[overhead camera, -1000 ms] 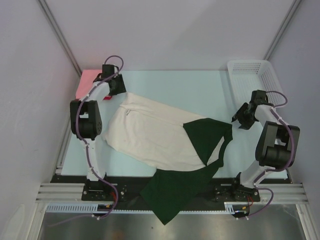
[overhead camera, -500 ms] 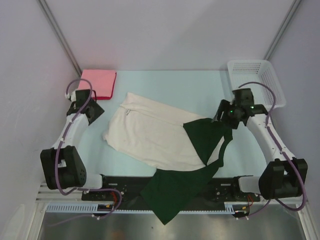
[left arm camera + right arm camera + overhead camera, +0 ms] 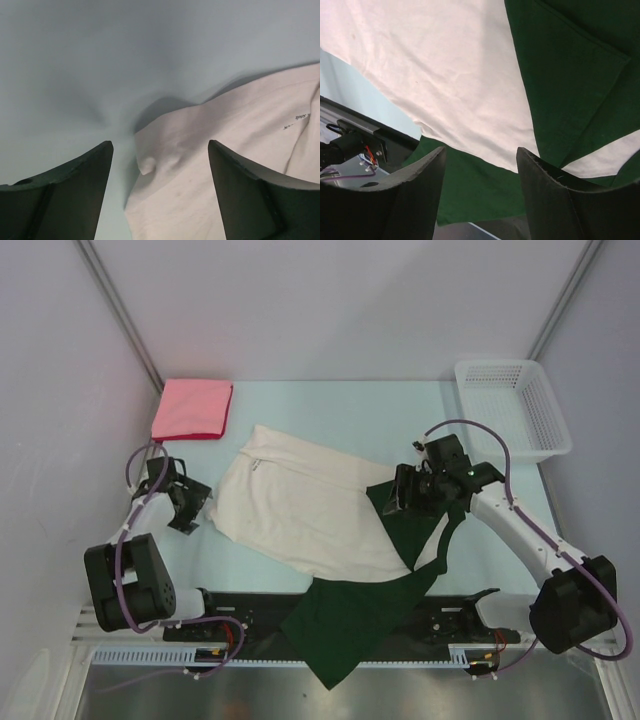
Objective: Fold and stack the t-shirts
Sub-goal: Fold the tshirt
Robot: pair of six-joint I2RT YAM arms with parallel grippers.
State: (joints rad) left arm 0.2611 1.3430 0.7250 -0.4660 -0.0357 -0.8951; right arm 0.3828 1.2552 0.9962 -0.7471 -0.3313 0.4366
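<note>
The overhead camera is fixed above and behind the arm bases [image 3: 190, 618], looking steeply down on the whole counter [image 3: 340, 405]. The left wrist camera sits low and very close, facing past the left end effector [image 3: 160, 145] at the edge of the shirt [image 3: 240, 150]. The right wrist camera looks down past the right end effector [image 3: 481, 150] onto the same shirt, which all three views share.

Spread shirt [image 3: 300, 505] on bench [image 3: 360, 415] centre, near part hanging over front edge
Folded shirt [image 3: 193, 408] at far left corner, apart from spread shirt
Basket [image 3: 497, 367] at far right corner
Left fingers [image 3: 75, 195] just left of spread shirt's left edge, cloth corner ahead between them
Right fingers [image 3: 405, 195] above spread shirt's right part, basket behind, to their right
</note>
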